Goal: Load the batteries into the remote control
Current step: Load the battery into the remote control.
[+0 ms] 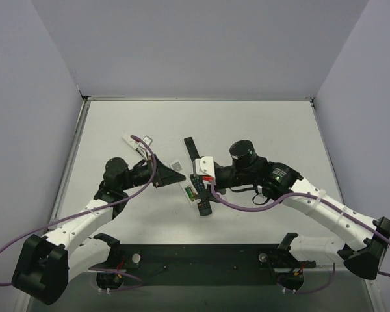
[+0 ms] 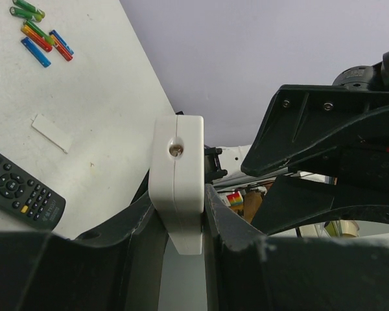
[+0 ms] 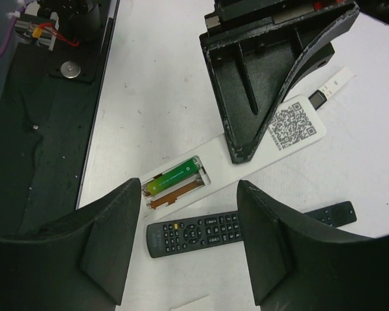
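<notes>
The left gripper (image 2: 179, 219) is clamped on one end of the slim white plastic remote control (image 3: 220, 162), which it holds back-up in the air well above the white table (image 1: 260, 130). The remote's open bay holds one green cylindrical cell (image 3: 175, 178) and the slot beside it looks bare, so loading seems half done. The right gripper (image 3: 189, 188) hangs spread and empty above the bay, and it likely must fetch another cell next. The left wrist view alone shows the loose green, red and blue batteries (image 2: 42, 35), while the right wrist view looks into the bay.

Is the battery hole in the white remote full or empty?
Half full. In the white remote, one green battery lies in the open bay; the slot beside it is bare.
</notes>
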### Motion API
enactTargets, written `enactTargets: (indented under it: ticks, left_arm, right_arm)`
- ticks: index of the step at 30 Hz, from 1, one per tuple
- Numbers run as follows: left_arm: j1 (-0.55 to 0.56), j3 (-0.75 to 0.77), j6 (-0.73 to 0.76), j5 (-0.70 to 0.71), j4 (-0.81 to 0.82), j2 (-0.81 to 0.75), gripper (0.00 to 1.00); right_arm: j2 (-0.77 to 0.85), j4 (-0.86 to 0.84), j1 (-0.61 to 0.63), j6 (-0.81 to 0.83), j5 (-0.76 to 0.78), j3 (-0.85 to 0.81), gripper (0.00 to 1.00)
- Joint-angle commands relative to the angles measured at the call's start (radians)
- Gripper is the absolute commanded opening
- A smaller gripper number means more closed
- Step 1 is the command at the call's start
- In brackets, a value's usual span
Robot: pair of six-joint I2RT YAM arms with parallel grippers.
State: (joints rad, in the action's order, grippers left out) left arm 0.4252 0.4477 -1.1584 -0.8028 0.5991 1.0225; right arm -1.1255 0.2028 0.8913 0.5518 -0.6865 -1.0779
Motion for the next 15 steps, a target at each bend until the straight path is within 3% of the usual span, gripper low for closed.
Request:
enactTargets:
  ticks: [1,5,15]
  left_arm:
    - [0.004,0.055,0.026,-0.030,0.004,-0.015,0.00]
    - [0.004,0.059,0.025,-0.035,-0.001,-0.018,0.00]
    - [0.004,0.063,0.026,-0.041,-0.005,-0.024,0.00]
  right_arm:
    - [-0.042,-0.003,-0.002,0.106,-0.080,-0.062,0.52]
    - [-0.074,0.006,-0.002,0.132,-0.117,-0.088,0.39]
    - [-0.117,0.047,-0.002,0.169,-0.156,-0.103,0.36]
